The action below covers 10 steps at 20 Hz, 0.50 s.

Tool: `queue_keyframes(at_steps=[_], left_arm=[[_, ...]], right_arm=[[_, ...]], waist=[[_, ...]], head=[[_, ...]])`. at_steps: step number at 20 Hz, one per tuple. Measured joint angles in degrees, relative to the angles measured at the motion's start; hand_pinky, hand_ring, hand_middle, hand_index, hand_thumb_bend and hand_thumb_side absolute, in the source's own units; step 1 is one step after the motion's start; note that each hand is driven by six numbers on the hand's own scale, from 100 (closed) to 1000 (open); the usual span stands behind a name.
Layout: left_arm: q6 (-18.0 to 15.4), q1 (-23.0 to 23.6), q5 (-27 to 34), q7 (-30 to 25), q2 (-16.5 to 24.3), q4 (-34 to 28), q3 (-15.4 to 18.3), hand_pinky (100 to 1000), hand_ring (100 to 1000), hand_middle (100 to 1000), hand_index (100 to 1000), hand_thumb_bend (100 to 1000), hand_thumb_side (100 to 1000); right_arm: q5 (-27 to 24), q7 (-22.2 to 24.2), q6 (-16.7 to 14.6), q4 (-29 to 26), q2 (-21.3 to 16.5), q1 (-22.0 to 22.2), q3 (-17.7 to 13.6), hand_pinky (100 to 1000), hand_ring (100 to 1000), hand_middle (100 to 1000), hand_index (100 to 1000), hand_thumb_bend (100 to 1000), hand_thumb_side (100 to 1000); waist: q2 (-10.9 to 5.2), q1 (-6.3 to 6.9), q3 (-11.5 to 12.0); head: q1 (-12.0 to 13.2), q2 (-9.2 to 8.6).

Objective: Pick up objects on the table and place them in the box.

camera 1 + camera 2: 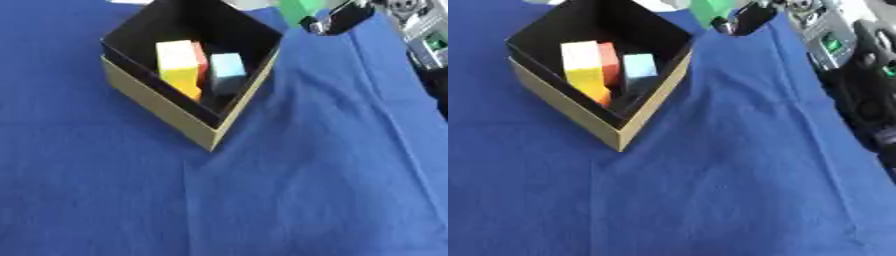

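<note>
A tan cardboard box [162, 111] with a black inside stands on the blue cloth at upper left, turned corner-on. In it lie a yellow block [178, 64], a red block [201, 57] behind that, and a light blue block [227, 71]. At the top edge, just past the box's far right corner, my right hand [337, 21] holds a green block [299, 9], with black fingers curled against the block's right side. Only the block's lower part shows. My left hand is out of sight.
My right arm's silver and black parts [855, 70] run down the right edge. The blue cloth [289, 190] covers the table, with folds running from the box toward the front.
</note>
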Motion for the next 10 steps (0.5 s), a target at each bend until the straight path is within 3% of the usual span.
queue_keyframes(at_steps=[5, 10], left_arm=[[0.1, 0.1, -0.2, 0.1, 0.0, 0.0, 0.0, 794, 864, 801, 886, 269, 728], [0.3, -0.2, -0.2, -0.1, 0.0, 0.0, 0.0, 795, 864, 801, 887, 272, 726]], right_arm=[[-3.5, 4.5, 0.3, -6.9, 0.5, -3.3, 1.9, 831, 775, 592, 672, 100, 100], [-6.8, 8.6, 0.2, -8.4, 5.0, -5.7, 7.7, 831, 778, 610, 693, 100, 100]], waist=[[-1.56, -0.41, -0.3], [-2.71, -0.56, 0.3]], head=[[0.1, 1.52], [-0.5, 2.45]])
